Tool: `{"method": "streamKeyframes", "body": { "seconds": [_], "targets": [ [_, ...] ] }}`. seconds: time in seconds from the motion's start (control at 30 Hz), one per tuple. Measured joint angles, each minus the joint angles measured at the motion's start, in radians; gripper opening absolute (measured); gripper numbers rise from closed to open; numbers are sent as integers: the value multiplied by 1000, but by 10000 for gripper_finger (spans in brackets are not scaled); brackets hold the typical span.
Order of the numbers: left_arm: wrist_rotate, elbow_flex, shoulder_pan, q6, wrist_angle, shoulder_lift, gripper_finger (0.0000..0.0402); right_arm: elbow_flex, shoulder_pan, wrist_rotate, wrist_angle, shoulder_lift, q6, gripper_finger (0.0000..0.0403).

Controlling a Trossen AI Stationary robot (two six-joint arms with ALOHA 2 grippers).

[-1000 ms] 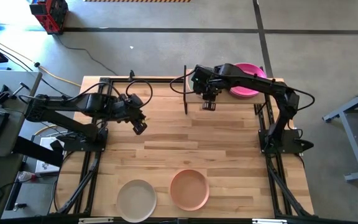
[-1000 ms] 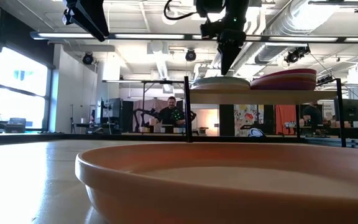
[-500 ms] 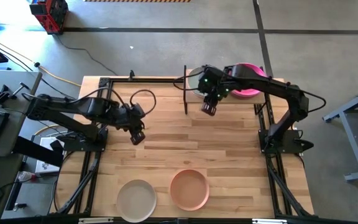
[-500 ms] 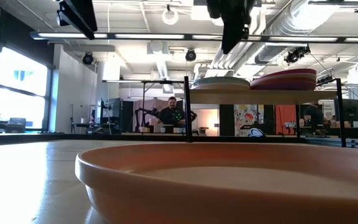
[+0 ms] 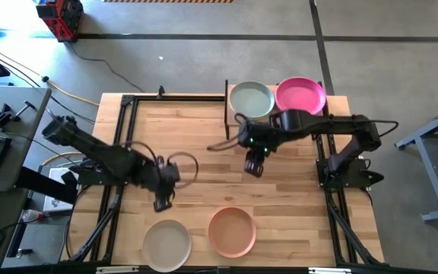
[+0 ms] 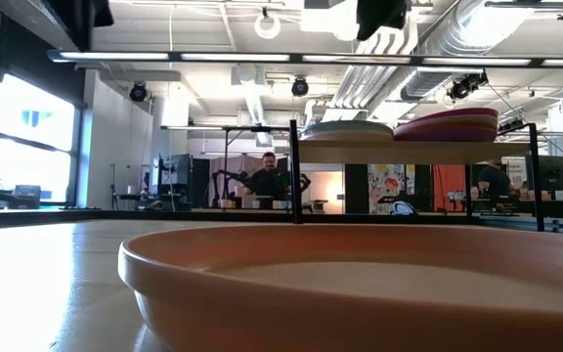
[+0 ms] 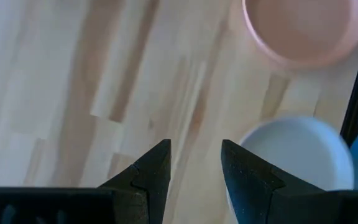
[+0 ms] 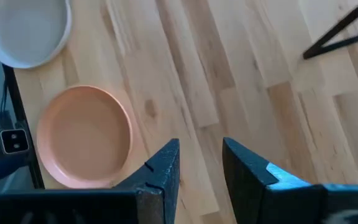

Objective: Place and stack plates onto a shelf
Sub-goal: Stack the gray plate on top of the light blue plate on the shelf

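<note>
A salmon plate (image 5: 232, 230) and an off-white plate (image 5: 166, 243) lie flat side by side near the table's near edge. The shelf (image 6: 418, 153) stands at the far edge on thin black posts. It carries a pale teal-topped stack (image 5: 251, 99) on its left and a magenta-topped stack (image 5: 301, 95) on its right. My left gripper (image 5: 160, 199) hovers open just beyond the off-white plate (image 7: 291, 155), touching nothing. My right gripper (image 5: 254, 164) hangs open over bare table between the shelf and the salmon plate (image 8: 86, 137).
Bare wood table (image 5: 204, 164) stretches between the shelf and the two near plates. Black frame rails (image 5: 124, 122) run along the table's left, right and far sides. In the low view the salmon plate (image 6: 360, 284) fills the foreground. People sit in the room behind.
My right gripper has drawn back from over the shelf's left stack toward the near edge, uncovering the pale teal plate there. My left gripper has travelled from the table's left middle toward the near edge, nearing the off-white plate. The plates have stayed put.
</note>
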Motion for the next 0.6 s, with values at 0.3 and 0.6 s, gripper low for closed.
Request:
{"method": "streamKeyframes", "body": {
  "seconds": [0.3, 0.6],
  "targets": [
    [-6, 0, -188, 4, 13, 188, 131, 0, 162, 98, 38, 0, 137, 99],
    [27, 0, -276, 38, 83, 372, 131, 0, 257, 157, 49, 0, 231, 99]
  ]
}}
